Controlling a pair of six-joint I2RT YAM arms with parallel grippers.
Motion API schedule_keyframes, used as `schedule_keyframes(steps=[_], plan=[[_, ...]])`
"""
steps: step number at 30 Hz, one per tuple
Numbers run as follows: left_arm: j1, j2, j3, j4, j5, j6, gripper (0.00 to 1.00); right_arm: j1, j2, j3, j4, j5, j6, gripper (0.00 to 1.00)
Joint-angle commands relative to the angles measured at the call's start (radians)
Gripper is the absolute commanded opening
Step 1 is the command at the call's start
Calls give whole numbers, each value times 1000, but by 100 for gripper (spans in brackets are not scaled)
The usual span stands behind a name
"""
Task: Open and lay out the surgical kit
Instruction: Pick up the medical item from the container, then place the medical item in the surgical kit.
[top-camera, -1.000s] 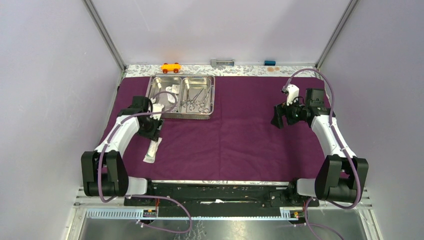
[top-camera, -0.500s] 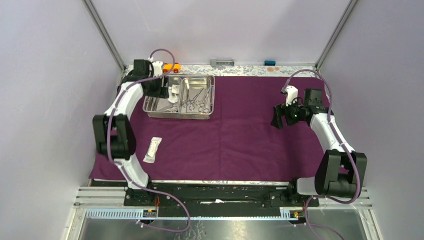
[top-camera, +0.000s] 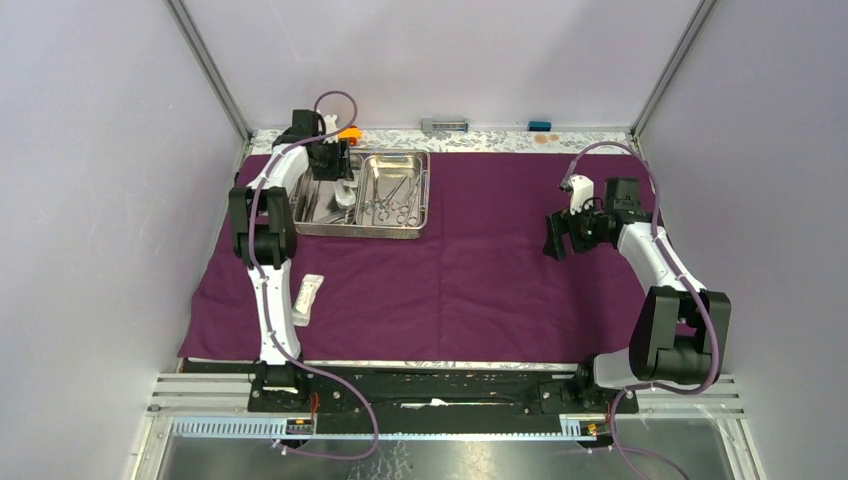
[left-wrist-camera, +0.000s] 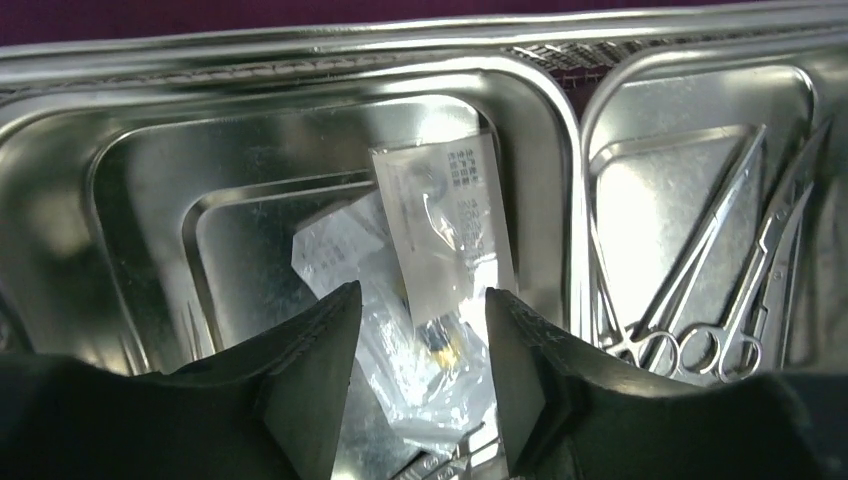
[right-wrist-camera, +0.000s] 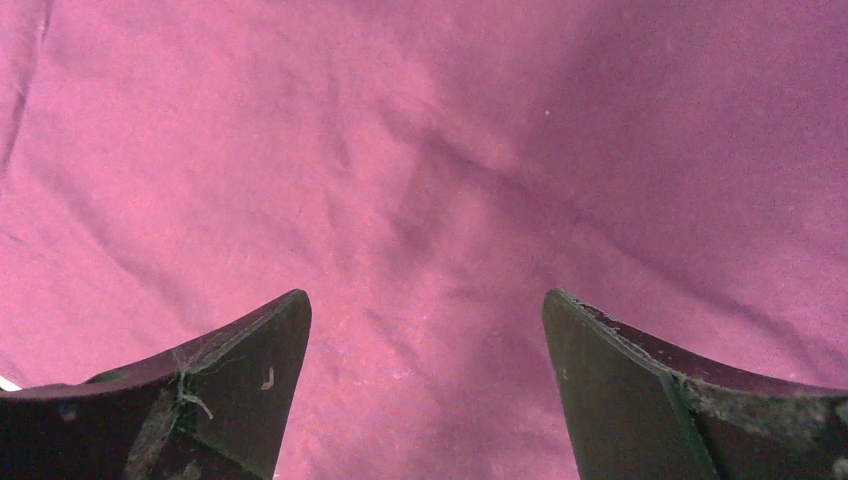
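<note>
Packet pickup is judged in hand: left gripper (left-wrist-camera: 418, 300) is poised half-open over sealed packets (left-wrist-camera: 445, 220) in the left compartment of the tray (left-wrist-camera: 300, 45). Lowering and closing are needed next. Right gripper (right-wrist-camera: 425, 320) is spread wide above cloth (right-wrist-camera: 400, 150).

Mirror-bright steel tray (left-wrist-camera: 300, 55), glossy clear plastic packets (left-wrist-camera: 445, 220), polished metal forceps (left-wrist-camera: 722, 210), and a matt, softly creased purple cloth (right-wrist-camera: 420, 180).

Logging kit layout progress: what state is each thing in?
cloth wrap, spread flat
tray, uncovered on the wrap
tray packets, piled in left compartment
forceps, lying in right compartment
loose packet, flat on the wrap
left gripper, open over tray packets
right gripper, open above bare wrap
</note>
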Motion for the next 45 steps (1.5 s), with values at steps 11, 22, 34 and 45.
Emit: schedule_keyframes(steps=[11,22,34,45], plan=[[-1,47,54,27,81,-51,32,5,46,22,2,30,-20,93],[-2,-2,34,21,102,-53,6,5,46,22,-2,26,-25,93],[7,-209,-119,39,96,-10,0,5,40,25,-10,12,-25,93],[12,-613,-520,34,167,46,0,5,13,27,-15,-7,-22,93]])
